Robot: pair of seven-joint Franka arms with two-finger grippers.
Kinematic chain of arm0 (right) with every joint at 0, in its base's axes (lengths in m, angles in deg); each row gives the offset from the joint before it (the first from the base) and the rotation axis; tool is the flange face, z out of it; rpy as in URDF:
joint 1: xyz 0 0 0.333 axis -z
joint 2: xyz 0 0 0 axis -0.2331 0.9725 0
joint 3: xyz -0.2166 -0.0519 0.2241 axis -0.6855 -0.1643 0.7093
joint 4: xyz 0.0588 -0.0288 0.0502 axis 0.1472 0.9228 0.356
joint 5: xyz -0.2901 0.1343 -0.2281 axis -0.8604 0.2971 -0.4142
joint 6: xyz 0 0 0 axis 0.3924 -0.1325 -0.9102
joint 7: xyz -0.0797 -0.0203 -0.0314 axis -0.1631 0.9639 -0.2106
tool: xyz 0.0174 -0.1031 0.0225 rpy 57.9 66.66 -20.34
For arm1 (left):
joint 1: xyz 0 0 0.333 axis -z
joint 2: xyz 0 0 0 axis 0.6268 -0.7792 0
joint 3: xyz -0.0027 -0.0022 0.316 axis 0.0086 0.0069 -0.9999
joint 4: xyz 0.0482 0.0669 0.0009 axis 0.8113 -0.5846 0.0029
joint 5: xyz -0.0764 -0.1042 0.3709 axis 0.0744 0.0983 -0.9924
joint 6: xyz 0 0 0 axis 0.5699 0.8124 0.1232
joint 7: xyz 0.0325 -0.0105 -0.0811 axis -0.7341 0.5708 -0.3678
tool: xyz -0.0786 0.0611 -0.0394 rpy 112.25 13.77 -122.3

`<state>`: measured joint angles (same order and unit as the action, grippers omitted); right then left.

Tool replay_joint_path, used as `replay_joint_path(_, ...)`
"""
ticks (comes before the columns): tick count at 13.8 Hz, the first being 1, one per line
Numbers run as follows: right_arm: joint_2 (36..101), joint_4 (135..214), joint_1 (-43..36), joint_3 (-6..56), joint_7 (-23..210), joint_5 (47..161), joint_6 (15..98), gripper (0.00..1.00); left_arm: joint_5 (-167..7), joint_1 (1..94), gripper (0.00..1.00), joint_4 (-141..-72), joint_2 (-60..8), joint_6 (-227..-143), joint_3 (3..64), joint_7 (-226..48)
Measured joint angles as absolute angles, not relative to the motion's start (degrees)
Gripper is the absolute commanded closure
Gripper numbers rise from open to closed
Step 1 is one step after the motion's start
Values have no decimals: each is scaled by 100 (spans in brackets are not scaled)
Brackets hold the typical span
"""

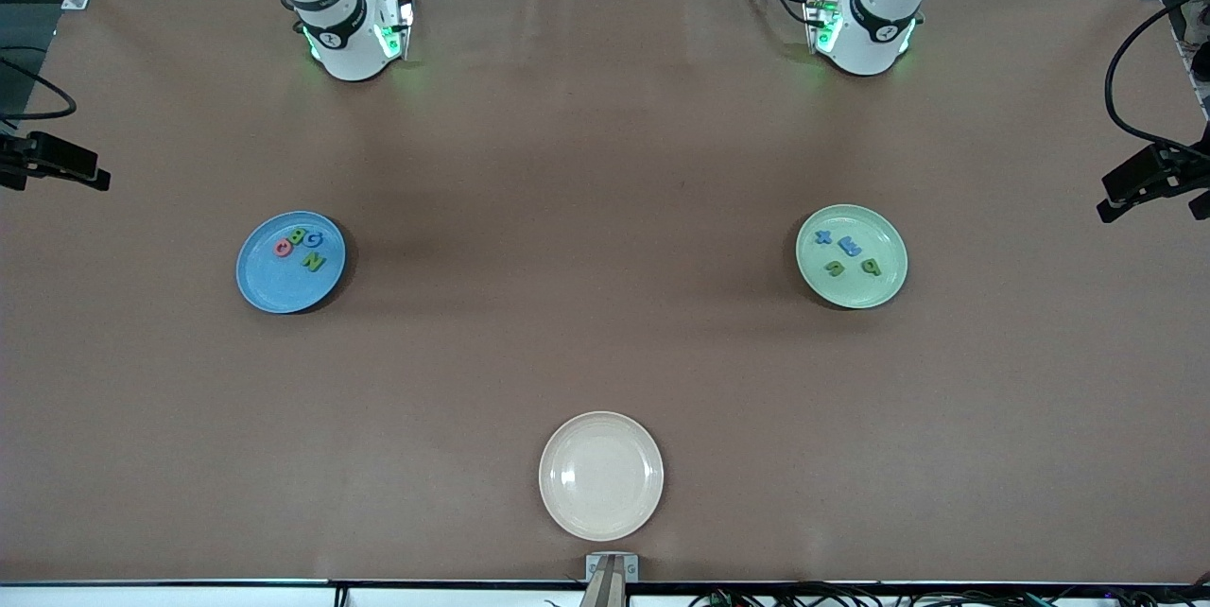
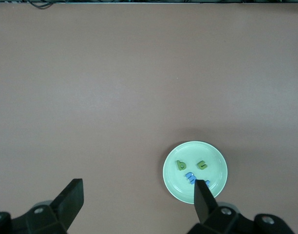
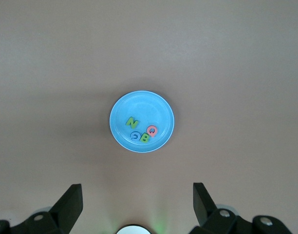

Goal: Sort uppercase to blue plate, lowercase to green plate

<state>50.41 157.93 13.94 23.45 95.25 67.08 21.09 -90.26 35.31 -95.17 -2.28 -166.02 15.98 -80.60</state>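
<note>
All four uppercase letters [image 1: 301,246] lie in the blue plate [image 1: 269,286], toward the right arm's end of the table: a red O-like ring, a green B, a blue G and a green N, bunched in the part of the plate farthest from the front camera. The four lowercase letters [image 1: 848,252] lie in the green plate [image 1: 865,290], toward the left arm's end: a blue x, a blue m and two green pieces. The cream plate [image 1: 600,475], near the table edge closest to the camera, is bare.

The left gripper [image 2: 139,197] hangs high above the table close to its base, fingers spread wide with nothing between them. The right gripper [image 3: 138,200] hangs likewise over its own end, fully spread and holding nothing.

By the look of it the sorting is done, with no letter loose on the table. What is left is probably only to keep both arms up and clear of the plates, so nothing gets nudged out.
</note>
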Motion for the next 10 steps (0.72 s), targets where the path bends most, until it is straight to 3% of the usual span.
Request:
replay_joint_path(4, 4858, 15954, 1387, 2349, 9525, 6741, 2114, 0, -9026, 3911, 0, -9517, -228, -16530, 1215, -8060)
replay_joint_path(10, 4580, 16185, 1281, 2365, 9532, 6758, 2135, 0, -9026, 3939, 0, -9586, -133, -16243, 1172, -8133)
